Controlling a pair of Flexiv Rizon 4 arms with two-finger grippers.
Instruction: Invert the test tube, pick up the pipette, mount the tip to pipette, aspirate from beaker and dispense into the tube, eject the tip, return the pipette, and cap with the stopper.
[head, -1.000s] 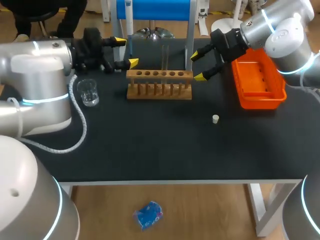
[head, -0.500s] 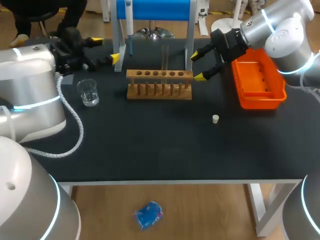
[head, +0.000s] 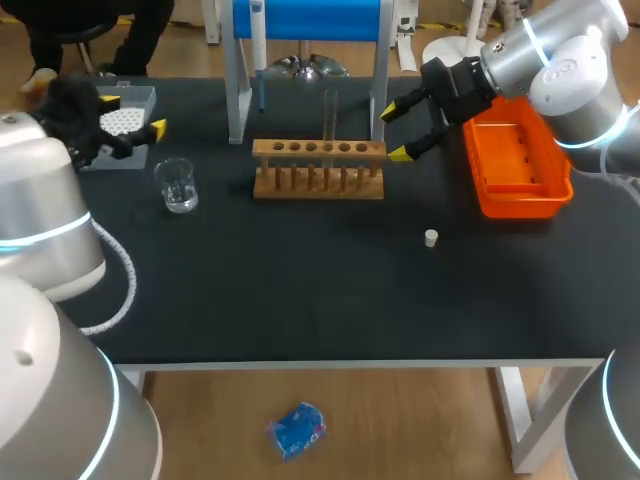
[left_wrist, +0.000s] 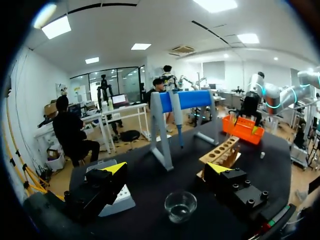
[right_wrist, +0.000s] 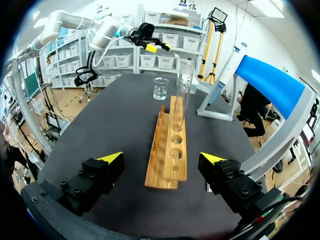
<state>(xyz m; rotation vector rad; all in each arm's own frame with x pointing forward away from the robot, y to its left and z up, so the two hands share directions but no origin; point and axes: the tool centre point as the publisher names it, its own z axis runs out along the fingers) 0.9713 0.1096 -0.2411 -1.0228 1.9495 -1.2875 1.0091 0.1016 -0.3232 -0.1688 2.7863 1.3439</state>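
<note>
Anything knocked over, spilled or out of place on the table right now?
Nothing stands out. The test tube stands upright in the wooden rack, the beaker is upright with no spill visible, and the stopper sits alone on the table.

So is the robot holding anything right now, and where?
Nothing. The left tool and the right tool are both open and empty; the test tube stands in the rack.
</note>
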